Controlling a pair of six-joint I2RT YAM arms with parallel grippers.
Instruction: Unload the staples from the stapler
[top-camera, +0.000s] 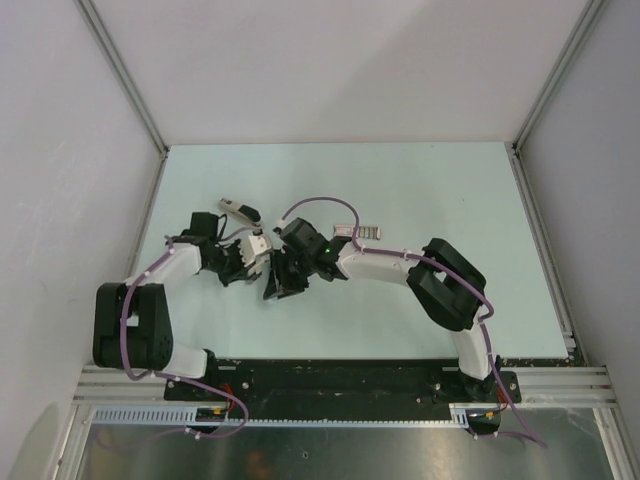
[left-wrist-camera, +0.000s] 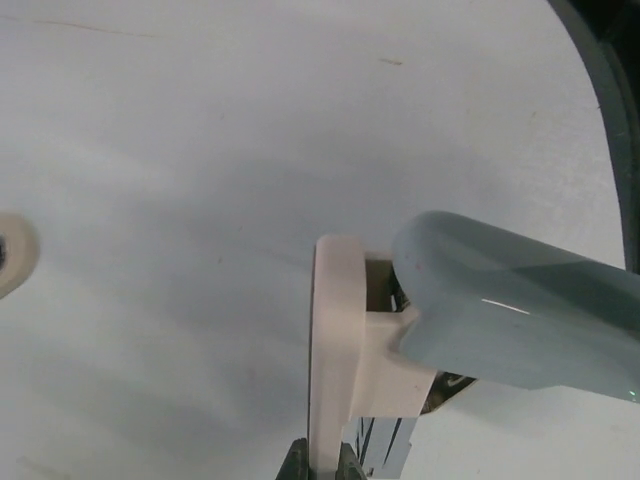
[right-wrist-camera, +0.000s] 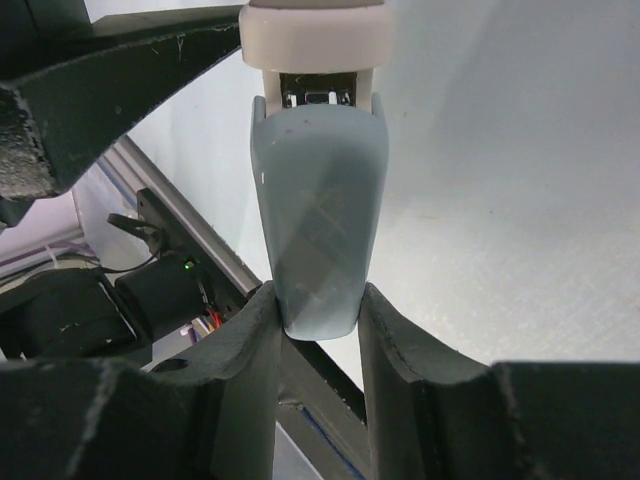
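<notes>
1. Unclear how much is done; one small box-like pack with a striped grey part lies on the table (top-camera: 450, 190), just behind the wrist of the right arm (top-camera: 380, 262) and apart from the stapler (right-wrist-camera: 318, 200).
2. Cannot tell whether any staples sit inside; looks hinged open, with the pale blue cover (left-wrist-camera: 500, 310) angled away from the white base (left-wrist-camera: 335, 350), but shows no clear row of metal in the gap.
3. Held near the middle of the table between the two arms, seemingly lifted off the surface.
4. Pinched at the tail of the blue cover by the right gripper (right-wrist-camera: 318, 305), clamped from both sides.
5. Pinched at the thin white base by the left gripper (left-wrist-camera: 320, 465), tips pressed flat against its two faces.
6. Left to do, probably: empty whatever remains in the channel, then set the stapler down.
7. Further out, can see a small pale and dark object (top-camera: 238, 208) on the table beyond the left arm (top-camera: 175, 262), touching nothing.
8. Little in the way apart from the arms themselves, crowded wrist to wrist, and a purple cable (top-camera: 320, 200) looping close to the small pack; worth minding, so as not to sweep that pack aside.
</notes>
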